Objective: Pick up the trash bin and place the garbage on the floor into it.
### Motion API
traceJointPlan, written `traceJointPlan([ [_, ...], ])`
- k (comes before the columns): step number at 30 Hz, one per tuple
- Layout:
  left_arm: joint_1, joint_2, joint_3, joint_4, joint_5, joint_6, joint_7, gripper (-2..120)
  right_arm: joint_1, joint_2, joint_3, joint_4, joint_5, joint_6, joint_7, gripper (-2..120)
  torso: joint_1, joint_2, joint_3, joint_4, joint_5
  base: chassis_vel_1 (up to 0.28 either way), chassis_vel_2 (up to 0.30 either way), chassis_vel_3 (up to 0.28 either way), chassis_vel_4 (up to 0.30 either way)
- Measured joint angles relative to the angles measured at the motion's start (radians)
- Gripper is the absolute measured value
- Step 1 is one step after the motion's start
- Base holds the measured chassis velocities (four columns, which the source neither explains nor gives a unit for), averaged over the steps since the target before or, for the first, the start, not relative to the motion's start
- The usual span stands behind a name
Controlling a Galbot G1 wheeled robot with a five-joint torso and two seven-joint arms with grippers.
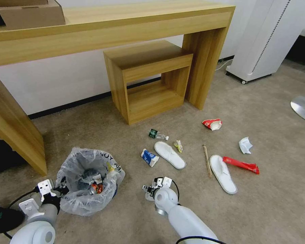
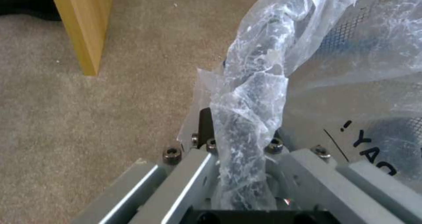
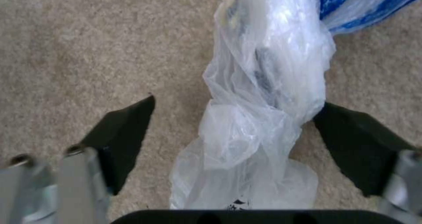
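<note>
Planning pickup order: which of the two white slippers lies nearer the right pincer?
The slipper beside the blue-and-white carton; the other slipper lies by the red wrapper.

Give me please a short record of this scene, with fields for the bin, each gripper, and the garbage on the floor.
bin: bin lined with a clear bag, standing on the carpet, some litter inside
left arm: left gripper shut on the bin's bagged rim
right arm: right gripper open, low over the carpet, clear plastic between its fingers
garbage on floor: two slippers, bottle, stick, two red wrappers, white paper
</note>
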Motion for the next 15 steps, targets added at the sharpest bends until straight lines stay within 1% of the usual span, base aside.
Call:
traceJointPlan([
  [2,-0.005,0.001,0.001,0.003,-0.001,-0.005,0.0,1,-0.004,-0.007,-0.005,0.008,-0.008,0.001,-0.006,78,0.0,0.0,0.0,0.0002,0.0004,0.0,0.0,0.0,0.0],
  [3,-0.008,0.0,0.002,0.005,-0.002,-0.006,0.0,1,-0.005,-0.009,-0.004,0.008,-0.012,0.001,-0.006,71,0.0,0.0,0.0,0.0002,0.0003,0.0,0.0,0.0,0.0],
  [4,-0.008,0.0,0.002,0.005,-0.002,-0.006,0.0,1,-0.005,-0.009,-0.004,0.008,-0.012,0.001,-0.006,71,0.0,0.0,0.0,0.0002,0.0003,0.0,0.0,0.0,0.0],
  [6,-0.01,0.0,0.004,0.007,-0.002,-0.008,0.0,1,-0.008,-0.013,-0.005,0.006,-0.029,0.004,-0.011,63,0.0,0.0,0.0,0.0002,0.0005,0.0,0.0,0.0,0.0],
  [7,-0.01,0.0,0.004,0.007,-0.002,-0.008,0.0,1,-0.008,-0.013,-0.005,0.006,-0.029,0.004,-0.011,63,0.0,0.0,0.0,0.0002,0.0005,0.0,0.0,0.0,0.0],
  [9,-0.012,0.001,0.006,0.008,-0.002,-0.008,0.0,1,-0.016,-0.022,-0.007,0.012,-0.039,0.006,-0.015,53,0.0,0.0,0.0,0.0002,0.0004,0.0,0.0,0.0,0.0],
  [11,-0.013,0.001,0.006,0.008,-0.002,-0.008,0.0,1,-0.017,-0.023,-0.006,0.013,-0.04,0.006,-0.016,52,0.0,0.0,0.0,0.0003,0.0005,0.0,0.0,0.0,0.0],
  [12,-0.014,0.001,0.006,0.009,-0.002,-0.008,0.0,1,-0.019,-0.026,-0.006,0.015,-0.042,0.006,-0.017,43,0.0,0.0,0.0,0.0003,0.0004,0.0,0.0,0.0,0.0],
  [13,-0.015,0.002,0.006,0.009,-0.002,-0.009,0.0,1,-0.021,-0.029,-0.006,0.016,-0.046,0.006,-0.018,40,0.0,0.0,0.0,0.0002,0.0005,0.0,0.0,0.0,0.0],
  [14,-0.015,0.002,0.006,0.009,-0.002,-0.009,0.0,1,-0.021,-0.029,-0.006,0.016,-0.046,0.006,-0.018,40,0.0,0.0,0.0,0.0002,0.0005,0.0,0.0,0.0,0.0],
  [15,-0.015,0.002,0.006,0.01,-0.002,-0.01,0.0,1,-0.023,-0.03,-0.006,0.016,-0.05,0.006,-0.019,37,0.0,0.0,0.0,0.0003,0.0005,0.0,0.0,0.0,0.0],
])
